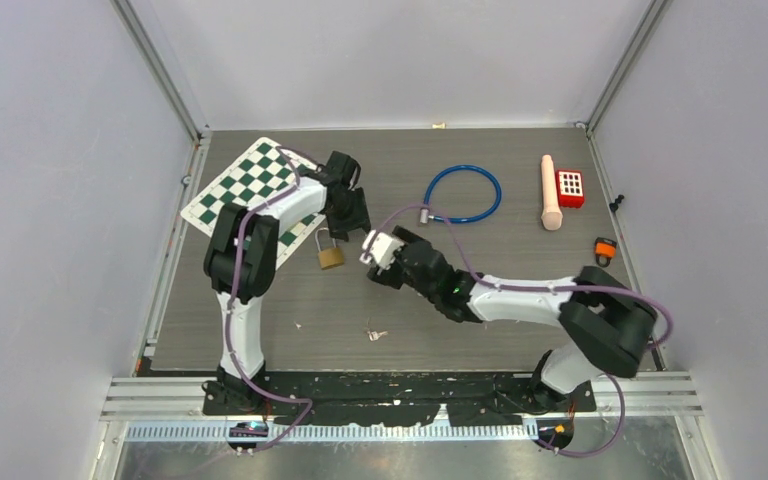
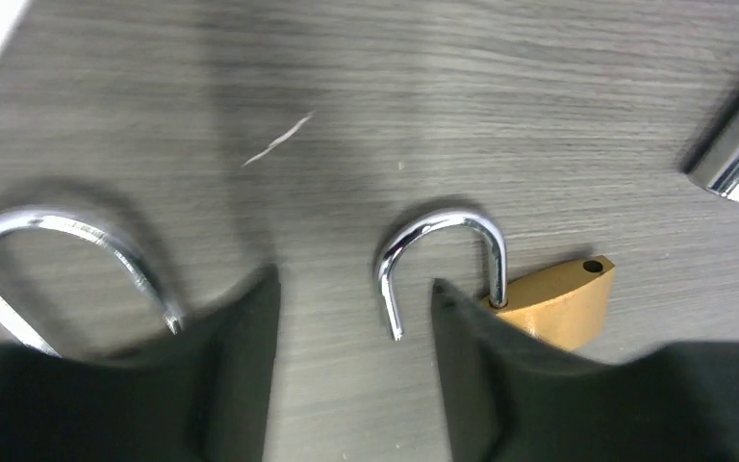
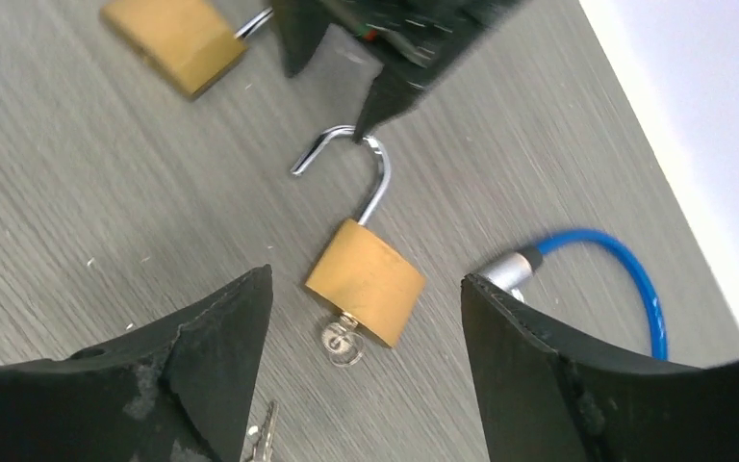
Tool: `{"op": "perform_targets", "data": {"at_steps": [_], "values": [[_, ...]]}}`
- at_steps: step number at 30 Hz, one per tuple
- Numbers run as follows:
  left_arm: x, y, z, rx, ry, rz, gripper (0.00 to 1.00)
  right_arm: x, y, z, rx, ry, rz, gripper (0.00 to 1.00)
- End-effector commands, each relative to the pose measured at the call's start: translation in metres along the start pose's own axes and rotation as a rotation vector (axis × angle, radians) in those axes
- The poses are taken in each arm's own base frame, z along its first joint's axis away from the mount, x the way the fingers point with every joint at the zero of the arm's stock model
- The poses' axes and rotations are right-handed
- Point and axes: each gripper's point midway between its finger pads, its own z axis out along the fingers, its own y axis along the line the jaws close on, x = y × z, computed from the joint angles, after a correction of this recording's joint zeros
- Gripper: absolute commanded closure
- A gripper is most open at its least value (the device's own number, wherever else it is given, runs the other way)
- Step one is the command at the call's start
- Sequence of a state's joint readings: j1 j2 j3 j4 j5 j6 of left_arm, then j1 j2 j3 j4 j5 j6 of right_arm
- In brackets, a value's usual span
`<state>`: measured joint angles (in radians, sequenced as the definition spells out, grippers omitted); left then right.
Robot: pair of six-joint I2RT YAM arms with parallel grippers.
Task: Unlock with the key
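Note:
A brass padlock [image 3: 366, 279] lies on the grey table with its shackle [image 3: 351, 159] swung open and a key [image 3: 340, 342] in its bottom. My right gripper [image 3: 366, 279] hovers over it, open and empty, with the lock between its fingers. My left gripper [image 2: 351, 289] is open too, over the same open shackle [image 2: 443, 255]; its fingertip [image 3: 385, 106] is at the shackle. A second brass padlock [image 3: 173, 38] lies close by and shows in the top view [image 1: 330, 255]. In the top view the left gripper [image 1: 348, 215] and the right gripper [image 1: 375, 255] are close together.
A loose bunch of keys [image 1: 375, 333] lies in front. A blue cable lock [image 1: 463, 193] lies behind the right gripper, its chrome end [image 3: 510, 269] near the padlock. A checkered mat [image 1: 250, 185] is far left. A beige cylinder [image 1: 550, 192], red keypad lock [image 1: 570, 187] and small orange lock [image 1: 606, 247] are right.

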<state>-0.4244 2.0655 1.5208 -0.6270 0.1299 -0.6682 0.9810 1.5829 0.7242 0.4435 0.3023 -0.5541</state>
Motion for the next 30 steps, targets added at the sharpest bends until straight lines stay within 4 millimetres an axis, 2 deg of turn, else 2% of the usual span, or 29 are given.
{"op": "perform_targets", "data": {"at_steps": [1,2,3,6,9,10,11,12,13,14,15,16,18,19,20,21,22,23,24,25,26,27,28,30], "values": [[-0.03,0.005,-0.061,-0.028,-0.162,0.032,0.34,-0.005,-0.029,-0.027,0.044,-0.009,0.408,0.21],[-0.032,0.002,-0.076,-0.015,-0.191,0.036,0.28,-0.004,-0.042,-0.033,0.054,-0.012,0.458,0.2],[-0.034,-0.001,-0.089,-0.003,-0.219,0.036,0.22,-0.005,-0.046,-0.035,0.058,-0.017,0.525,0.19],[-0.031,-0.003,-0.125,0.047,-0.297,0.026,0.12,-0.01,-0.062,-0.041,0.078,-0.027,0.597,0.12],[-0.025,0.013,-0.155,0.06,-0.377,-0.018,0.05,-0.017,-0.059,-0.032,0.054,-0.008,0.644,0.11],[-0.021,0.02,-0.164,0.069,-0.395,-0.043,0.05,-0.027,-0.058,-0.029,0.034,-0.021,0.682,0.11],[-0.017,0.03,-0.168,0.071,-0.403,-0.07,0.04,-0.025,-0.053,-0.023,0.02,-0.007,0.697,0.1],[-0.012,0.042,-0.173,0.065,-0.412,-0.104,0.04,-0.034,-0.052,-0.019,0.011,-0.021,0.724,0.11],[-0.005,0.049,-0.177,0.079,-0.403,-0.128,0.04,-0.032,-0.046,-0.012,0.002,-0.003,0.727,0.1],[0.006,0.062,-0.175,0.068,-0.388,-0.151,0.04,-0.043,-0.045,-0.009,-0.007,-0.021,0.732,0.11],[0.012,0.071,-0.177,0.067,-0.392,-0.166,0.03,-0.044,-0.035,-0.003,-0.027,-0.008,0.726,0.1],[0.018,0.079,-0.18,0.063,-0.394,-0.175,0.03,-0.058,-0.038,0.002,-0.032,-0.033,0.733,0.11],[0.031,0.094,-0.186,0.052,-0.401,-0.19,0.01,-0.059,-0.019,0.018,-0.068,0.0,0.737,0.1],[0.038,0.1,-0.186,0.046,-0.397,-0.194,0.01,-0.073,-0.016,0.023,-0.082,-0.014,0.742,0.1],[0.045,0.108,-0.188,0.037,-0.402,-0.2,0.01,-0.069,-0.006,0.032,-0.092,0.012,0.735,0.1],[0.05,0.115,-0.19,0.023,-0.41,-0.206,0.01,-0.083,-0.002,0.036,-0.105,-0.008,0.73,0.1],[0.056,0.123,-0.191,0.008,-0.422,-0.217,0.0,-0.078,0.01,0.047,-0.116,0.016,0.722,0.1],[0.06,0.132,-0.193,-0.012,-0.441,-0.227,0.0,-0.092,0.013,0.052,-0.126,-0.009,0.727,0.1],[0.065,0.141,-0.195,-0.036,-0.459,-0.232,0.0,-0.085,0.029,0.062,-0.141,0.022,0.718,0.1],[0.068,0.151,-0.197,-0.066,-0.48,-0.239,0.0,-0.096,0.028,0.068,-0.141,0.011,0.725,0.1],[0.069,0.159,-0.203,-0.086,-0.508,-0.246,0.0,-0.085,0.043,0.079,-0.144,0.054,0.713,0.1],[0.073,0.166,-0.205,-0.107,-0.506,-0.247,0.0,-0.096,0.042,0.085,-0.14,0.037,0.714,0.1],[0.075,0.17,-0.21,-0.116,-0.519,-0.249,0.0,-0.087,0.056,0.093,-0.137,0.073,0.696,0.1],[0.078,0.176,-0.218,-0.135,-0.53,-0.239,0.0,-0.092,0.061,0.105,-0.107,0.078,0.68,0.1]]}}
